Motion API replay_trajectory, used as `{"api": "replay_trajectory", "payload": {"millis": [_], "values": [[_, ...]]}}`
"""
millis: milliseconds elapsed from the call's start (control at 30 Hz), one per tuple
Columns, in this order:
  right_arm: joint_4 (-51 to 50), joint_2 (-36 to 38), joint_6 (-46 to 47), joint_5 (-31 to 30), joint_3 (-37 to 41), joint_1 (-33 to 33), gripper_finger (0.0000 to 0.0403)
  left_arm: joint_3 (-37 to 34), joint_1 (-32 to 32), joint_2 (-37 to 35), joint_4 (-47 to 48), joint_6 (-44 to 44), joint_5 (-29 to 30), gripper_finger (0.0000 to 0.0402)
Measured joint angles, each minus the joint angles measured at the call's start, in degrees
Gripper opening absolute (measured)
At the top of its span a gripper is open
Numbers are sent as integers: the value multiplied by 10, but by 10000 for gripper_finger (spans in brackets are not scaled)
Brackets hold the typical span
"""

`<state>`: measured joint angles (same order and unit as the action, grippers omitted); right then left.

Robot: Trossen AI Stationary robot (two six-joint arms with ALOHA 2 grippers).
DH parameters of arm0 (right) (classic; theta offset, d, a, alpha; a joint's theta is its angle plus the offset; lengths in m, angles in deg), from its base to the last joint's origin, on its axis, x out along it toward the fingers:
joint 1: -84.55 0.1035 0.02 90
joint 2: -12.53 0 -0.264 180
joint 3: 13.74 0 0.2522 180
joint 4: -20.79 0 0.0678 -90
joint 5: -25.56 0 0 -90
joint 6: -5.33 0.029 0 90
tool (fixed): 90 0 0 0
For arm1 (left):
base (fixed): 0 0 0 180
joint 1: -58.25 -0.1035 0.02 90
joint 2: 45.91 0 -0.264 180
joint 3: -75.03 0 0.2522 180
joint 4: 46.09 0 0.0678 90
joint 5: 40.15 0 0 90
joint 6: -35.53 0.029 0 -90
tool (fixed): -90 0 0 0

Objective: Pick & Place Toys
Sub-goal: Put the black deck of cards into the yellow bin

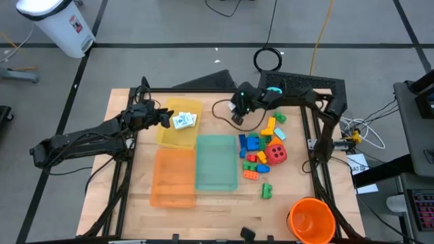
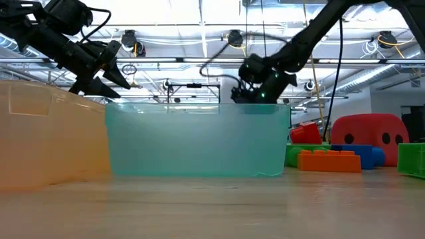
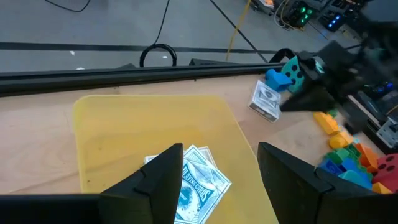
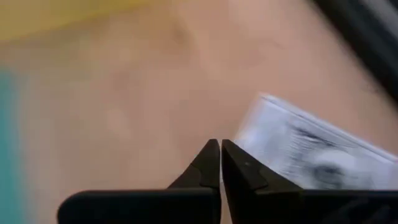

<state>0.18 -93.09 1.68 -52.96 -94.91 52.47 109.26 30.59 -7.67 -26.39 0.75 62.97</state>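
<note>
Your left pincer [image 3: 217,180] hangs released above the yellow tray [image 1: 178,134], its 2 fingers spread halfway with nothing between them. Below it, blue-and-white picture cards [image 3: 194,183] lie in that tray, toward the end nearest the teal tray [image 1: 216,163].

Your right pincer [image 4: 221,163] is clenched, its fingertips pressed together just beside a white picture card [image 4: 311,155]; from the wrist view you cannot tell whether an edge of the card is caught between them. In the left wrist view that same card [image 3: 266,101] stands tilted near the far edge of the wooden surface [image 1: 135,203], right at the tips of the right arm, with a teal dotted die [image 3: 291,68] and a blue brick [image 3: 275,78] close behind it.

The other toys sit in a loose pile between the teal tray and the right arm's frame: a red dotted die [image 1: 275,154], blue bricks [image 1: 253,144], yellow bricks [image 1: 268,128], an orange brick [image 1: 251,173] and a green brick [image 1: 266,191] apart from the pile, toward the orange bucket [image 1: 311,219]. The orange tray [image 1: 172,177] lies flush against the teal tray, on the left arm's side.
</note>
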Motion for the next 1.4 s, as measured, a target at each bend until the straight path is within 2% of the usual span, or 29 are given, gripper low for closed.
{"api": "replay_trajectory", "payload": {"millis": [100,167,233,333,400,633,767,1033,1133,1267,1400], "values": [[-4,16,-15,36,0,34,0,0,0,0,0,-1,0,214],[-6,29,-56,19,0,56,0,0,0,0,0,-2,0,214],[-5,37,-95,-57,0,74,0,0,0,0,1,-2,0,214],[11,39,-137,-205,0,70,1,0,1,0,1,-3,-7,214],[19,36,-166,-251,1,54,1,0,1,0,1,-3,-11,214],[-13,-6,-156,-191,3,-21,1,0,1,0,1,-4,-11,214],[-22,-20,-145,-176,11,-44,0,0,1,0,0,-3,-10,214],[-144,0,-54,-168,12,-17,0,0,1,0,0,-2,-10,214],[-171,19,-35,-108,14,0,0,0,1,0,0,-2,-10,214],[-162,46,-48,-82,16,31,1,0,1,0,0,-3,-10,214],[-148,74,-123,-82,15,52,24,0,1,0,0,-3,-10,214]]}}
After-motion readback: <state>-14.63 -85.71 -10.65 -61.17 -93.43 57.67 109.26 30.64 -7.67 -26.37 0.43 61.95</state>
